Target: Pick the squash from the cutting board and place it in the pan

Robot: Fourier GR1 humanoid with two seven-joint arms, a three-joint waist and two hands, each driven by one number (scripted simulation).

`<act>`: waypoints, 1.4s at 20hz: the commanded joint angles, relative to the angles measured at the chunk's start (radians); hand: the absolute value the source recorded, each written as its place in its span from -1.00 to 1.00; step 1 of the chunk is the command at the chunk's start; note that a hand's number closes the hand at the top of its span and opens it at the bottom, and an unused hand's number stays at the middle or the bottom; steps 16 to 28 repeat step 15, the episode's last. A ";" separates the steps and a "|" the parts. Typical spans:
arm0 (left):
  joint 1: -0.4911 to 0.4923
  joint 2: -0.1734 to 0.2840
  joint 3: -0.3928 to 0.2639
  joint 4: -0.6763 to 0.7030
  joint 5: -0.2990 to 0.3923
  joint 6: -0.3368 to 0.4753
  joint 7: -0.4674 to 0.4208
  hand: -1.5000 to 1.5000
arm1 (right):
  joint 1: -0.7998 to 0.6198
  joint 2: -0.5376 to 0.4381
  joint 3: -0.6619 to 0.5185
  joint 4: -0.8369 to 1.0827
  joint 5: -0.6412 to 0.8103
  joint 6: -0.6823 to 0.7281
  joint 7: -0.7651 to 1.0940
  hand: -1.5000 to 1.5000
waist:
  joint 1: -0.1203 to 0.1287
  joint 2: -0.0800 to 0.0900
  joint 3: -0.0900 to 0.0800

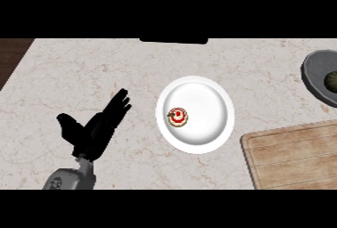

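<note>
A grey pan sits at the right edge of the counter, partly cut off by the view. Inside it lies a dark green squash, of which only a part shows. The wooden cutting board lies at the lower right with nothing on its visible top. My left hand shows at the left, open with fingers up and thumb spread, well away from the board and the pan. My right hand does not show.
A white plate lies in the middle of the marble counter with a small red-and-white pastry on its left part. A dark object sits at the counter's far edge. Dark wood shows beyond the counter's left corner.
</note>
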 commanded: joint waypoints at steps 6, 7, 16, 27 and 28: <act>0.023 0.002 0.004 -0.009 0.001 -0.001 -0.006 0.00 | 0.108 -0.059 0.005 -0.029 -0.003 0.219 -0.100 -1.00 | -0.016 -0.009 0.002; 0.015 -0.006 0.003 -0.019 0.007 0.008 0.013 0.00 | 0.102 -0.099 -0.001 -0.035 -0.011 0.245 -0.084 -1.00 | -0.019 -0.010 0.003; 0.008 0.003 0.013 0.006 -0.006 0.005 -0.006 0.00 | 0.144 -0.094 0.011 -0.068 -0.016 0.301 -0.085 -1.00 | -0.027 -0.011 0.002; 0.008 0.003 0.013 0.006 -0.006 0.005 -0.006 0.00 | 0.144 -0.094 0.011 -0.068 -0.016 0.301 -0.085 -1.00 | -0.027 -0.011 0.002; 0.008 0.003 0.013 0.006 -0.006 0.005 -0.006 0.00 | 0.144 -0.094 0.011 -0.068 -0.016 0.301 -0.085 -1.00 | -0.027 -0.011 0.002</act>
